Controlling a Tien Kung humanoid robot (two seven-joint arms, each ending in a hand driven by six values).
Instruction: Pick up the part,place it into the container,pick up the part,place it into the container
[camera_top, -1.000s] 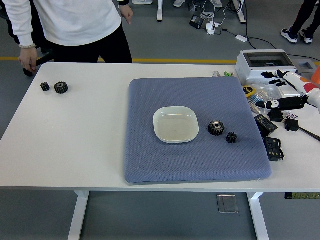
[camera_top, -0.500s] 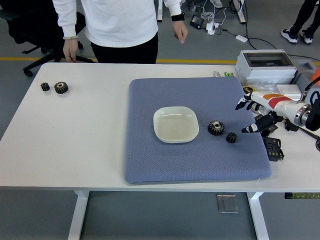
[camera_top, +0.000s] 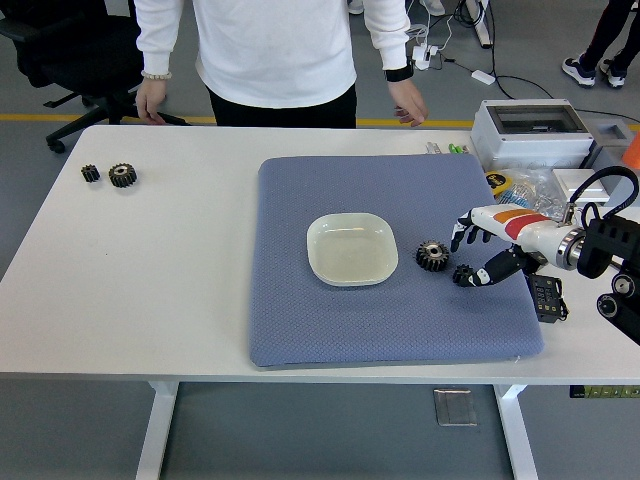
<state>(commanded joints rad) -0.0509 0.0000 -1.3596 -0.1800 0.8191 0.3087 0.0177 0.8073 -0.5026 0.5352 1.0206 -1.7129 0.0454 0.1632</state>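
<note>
We see our right robot hand reaching in from three o'clock over the blue mat on the white bench, fingers spread and holding nothing. Our left hand is not in view, so the right one is the only candidate for the pick.

The relation that matters: the small gear lies on the mat directly under the spread fingers, with the thumb-side finger just at its three o'clock edge; whether it touches we cannot tell. The large gear sits just beside it, toward ten o'clock, a little further from the hand. Both lie flat, bore upward, so they have no long axis to line up with. We judge that the grasp calls for dropping the fingers around the small gear's toothed rim without nudging its neighbour.

The container, a pale square dish, stands empty at the mat's centre, at nine o'clock from both gears, so the carry runs straight left past the large gear.

Two more gears rest far off at the bench's ten o'clock corner. A person stands at twelve o'clock, hands hanging by the bench's far edge and holding nothing.
</note>
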